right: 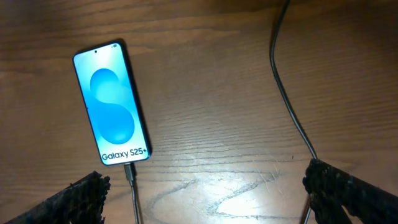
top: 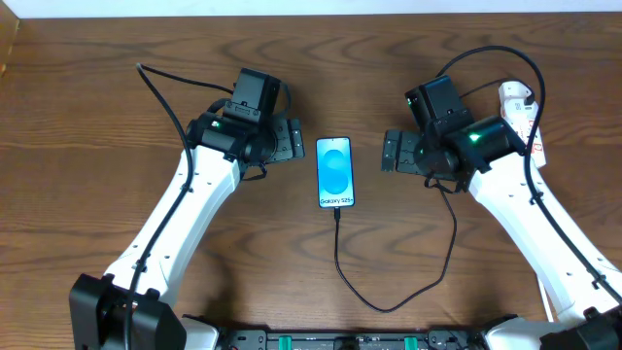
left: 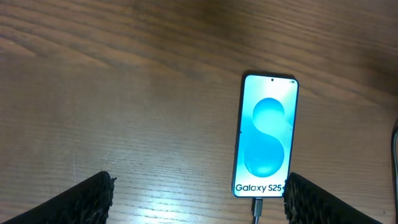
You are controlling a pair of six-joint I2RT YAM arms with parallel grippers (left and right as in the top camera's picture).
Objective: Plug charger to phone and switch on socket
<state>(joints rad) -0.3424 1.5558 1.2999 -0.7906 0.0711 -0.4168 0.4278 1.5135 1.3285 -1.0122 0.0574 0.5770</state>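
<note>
Phone (top: 335, 172) flat, screen up, charger (top: 336, 243) tip seated in its bottom edge; left gripper (top: 294, 139) and right gripper (top: 387, 152) flank it, fingers spread and empty, so the plugging looks done; socket (top: 518, 105) lies well right of the phone, switch probably pending.

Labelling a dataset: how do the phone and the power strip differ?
The phone is black-edged with a blue screen; the power strip is white with red marks. The phone lies in full view mid-table; the power strip sits far right, partly hidden by the right arm. Both rest on the table.
</note>
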